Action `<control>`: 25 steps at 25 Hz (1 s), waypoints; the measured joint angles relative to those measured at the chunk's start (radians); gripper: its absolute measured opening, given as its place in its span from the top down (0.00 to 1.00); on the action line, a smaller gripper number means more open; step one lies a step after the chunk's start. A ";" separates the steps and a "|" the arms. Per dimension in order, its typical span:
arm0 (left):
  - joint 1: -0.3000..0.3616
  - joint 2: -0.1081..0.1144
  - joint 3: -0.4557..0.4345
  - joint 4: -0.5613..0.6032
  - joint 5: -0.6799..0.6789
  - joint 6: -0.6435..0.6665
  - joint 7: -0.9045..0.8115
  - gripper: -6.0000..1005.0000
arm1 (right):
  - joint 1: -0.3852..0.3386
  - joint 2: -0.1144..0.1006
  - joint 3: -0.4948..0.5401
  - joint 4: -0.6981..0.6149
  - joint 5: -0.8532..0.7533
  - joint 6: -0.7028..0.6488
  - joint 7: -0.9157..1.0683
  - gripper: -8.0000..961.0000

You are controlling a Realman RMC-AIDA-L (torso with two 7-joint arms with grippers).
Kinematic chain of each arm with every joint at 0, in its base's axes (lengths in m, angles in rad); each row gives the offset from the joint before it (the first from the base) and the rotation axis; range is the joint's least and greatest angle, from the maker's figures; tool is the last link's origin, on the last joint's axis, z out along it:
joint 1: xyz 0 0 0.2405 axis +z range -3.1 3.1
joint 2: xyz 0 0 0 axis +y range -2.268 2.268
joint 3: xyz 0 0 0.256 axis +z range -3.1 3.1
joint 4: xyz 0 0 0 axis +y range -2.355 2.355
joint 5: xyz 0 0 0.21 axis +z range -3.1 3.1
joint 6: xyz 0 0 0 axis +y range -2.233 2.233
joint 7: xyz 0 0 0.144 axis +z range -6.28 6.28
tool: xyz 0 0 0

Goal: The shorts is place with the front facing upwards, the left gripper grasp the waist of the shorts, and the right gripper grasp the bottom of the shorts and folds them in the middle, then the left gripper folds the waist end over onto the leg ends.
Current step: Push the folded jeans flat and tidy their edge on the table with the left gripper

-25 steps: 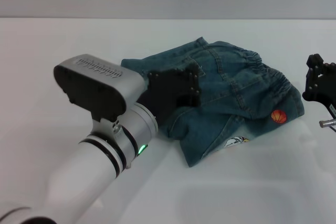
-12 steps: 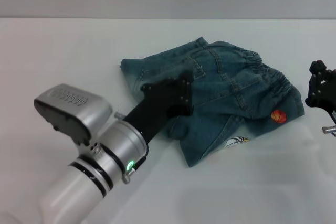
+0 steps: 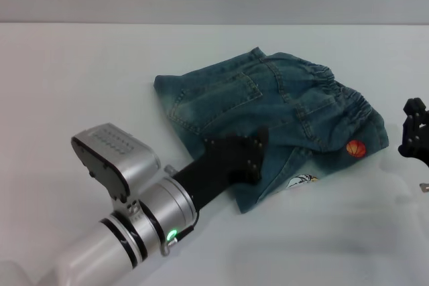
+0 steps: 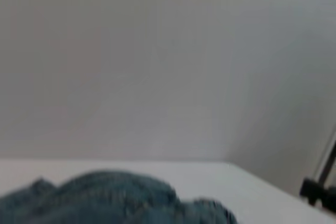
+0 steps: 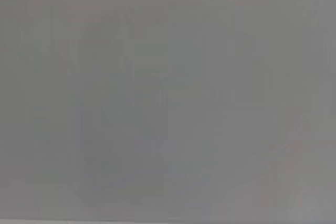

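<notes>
Blue denim shorts (image 3: 281,122) lay folded in a bundle on the white table (image 3: 80,92), roughly centre and a bit toward the robot's right. Gathered elastic waistband (image 3: 335,95) sat on the right-hand side of the bundle, with a small orange basketball patch (image 3: 356,149) just below it and a cartoon print (image 3: 301,181) at the near edge. A back pocket (image 3: 231,95) faced up on the top layer.

Left gripper (image 3: 253,155), black and claw-like on a silver-white cylindrical arm (image 3: 127,232) with black rings and a green light (image 3: 172,236), was over the near-left edge of the shorts. Its jaws could not be made out; contact with the denim unclear.

Right gripper (image 3: 414,132), black, only partly seen at the right edge of the head view, sat beside the shorts, apart from them. Jaws: cannot tell.

Left wrist view showed a hump of denim and bare table; right wrist view showed only a blank grey surface.
</notes>
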 joint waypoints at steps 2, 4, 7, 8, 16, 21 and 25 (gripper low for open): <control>-0.007 0.001 0.015 0.007 0.000 -0.028 -0.028 0.97 | -0.004 0.000 -0.001 0.001 0.000 0.000 0.009 0.99; -0.015 0.001 0.025 0.025 0.000 -0.061 -0.060 0.97 | -0.007 0.000 -0.001 0.006 0.000 0.000 0.016 0.99; -0.019 0.000 0.027 0.040 0.000 -0.084 -0.075 0.96 | -0.010 0.000 -0.001 0.017 0.000 -0.001 0.017 0.99; -0.022 0.000 0.025 0.044 0.000 -0.103 -0.080 0.96 | -0.010 0.000 -0.001 0.019 0.000 -0.001 0.017 0.99; -0.068 -0.003 -0.037 0.101 -0.003 -0.149 -0.094 0.95 | -0.010 0.000 0.000 0.039 0.000 -0.001 0.017 0.99; -0.106 -0.003 -0.088 0.145 -0.002 -0.151 -0.094 0.94 | -0.017 0.000 -0.001 0.052 0.000 -0.001 0.017 0.99; -0.142 -0.003 -0.108 0.187 -0.001 -0.152 -0.094 0.93 | -0.027 0.002 -0.006 0.063 0.000 -0.001 0.017 0.99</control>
